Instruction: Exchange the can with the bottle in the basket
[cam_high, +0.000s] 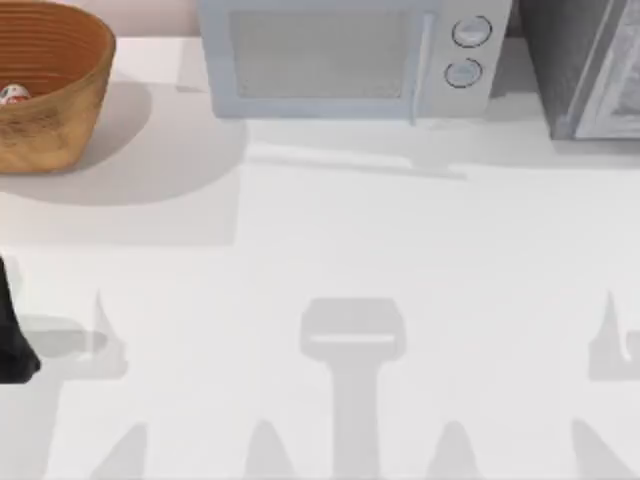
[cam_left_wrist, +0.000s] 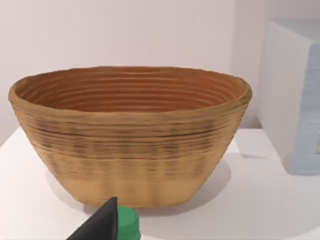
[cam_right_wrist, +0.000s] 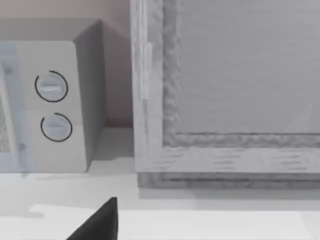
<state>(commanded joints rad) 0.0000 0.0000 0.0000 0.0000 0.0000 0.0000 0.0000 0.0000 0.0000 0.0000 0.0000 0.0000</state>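
Note:
The basket (cam_high: 50, 75), a round orange-brown wicker bowl, stands at the table's far left; it also rises close ahead in the left wrist view (cam_left_wrist: 130, 145). Inside it, near its left side, lies the can (cam_high: 14, 95), white with red print. The green cap of the bottle (cam_left_wrist: 128, 225) shows right beside my left gripper (cam_left_wrist: 120, 222), just in front of the basket's outer wall. The bottle's body is hidden. My left arm (cam_high: 12, 335) is a dark shape at the table's left edge. My right gripper (cam_right_wrist: 107, 220) hangs over the table's right side, facing the grey cabinet.
A pale microwave (cam_high: 345, 55) with two round knobs stands at the back centre, to the right of the basket. A grey cabinet (cam_high: 585, 65) fills the back right corner. Arm shadows fall on the white tabletop (cam_high: 330, 240).

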